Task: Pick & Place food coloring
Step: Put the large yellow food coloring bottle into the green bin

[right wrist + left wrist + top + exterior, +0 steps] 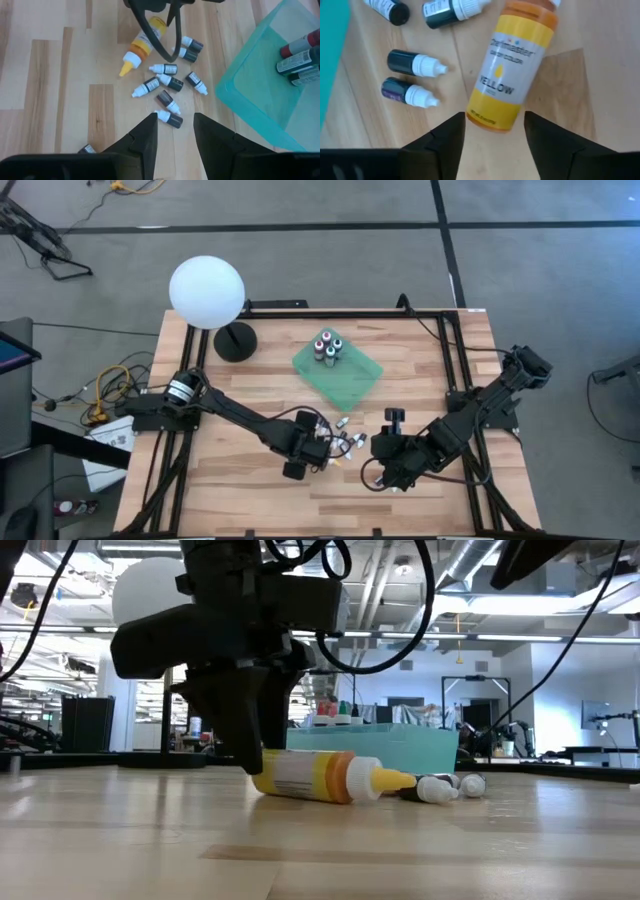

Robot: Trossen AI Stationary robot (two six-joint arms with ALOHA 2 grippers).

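Observation:
A yellow food coloring bottle (512, 70) with an orange cap end lies on its side on the wooden table. My left gripper (494, 122) points steeply down at it, open, with one finger on each side of the bottle's flat bottom end (490, 117). Several small dark food coloring bottles with white caps (167, 82) lie scattered just beyond it. A flat green tray (355, 385) farther back holds several upright bottles (328, 347). My right gripper (172, 125) hovers open above the table, to the right of the scattered bottles, with nothing between its fingers. My left gripper's fingers (457, 130) come from above, slanting, and stand along both sides of the yellow bottle's bottom end (490, 117). The bottle lies flat on the table. I cannot tell whether either finger touches it.
A white globe lamp (207, 292) on a black round base (235, 340) stands at the far left. Black frame rails (450, 340) run along the table's edges. One more small bottle (87, 148) lies apart from the rest, near my right gripper.

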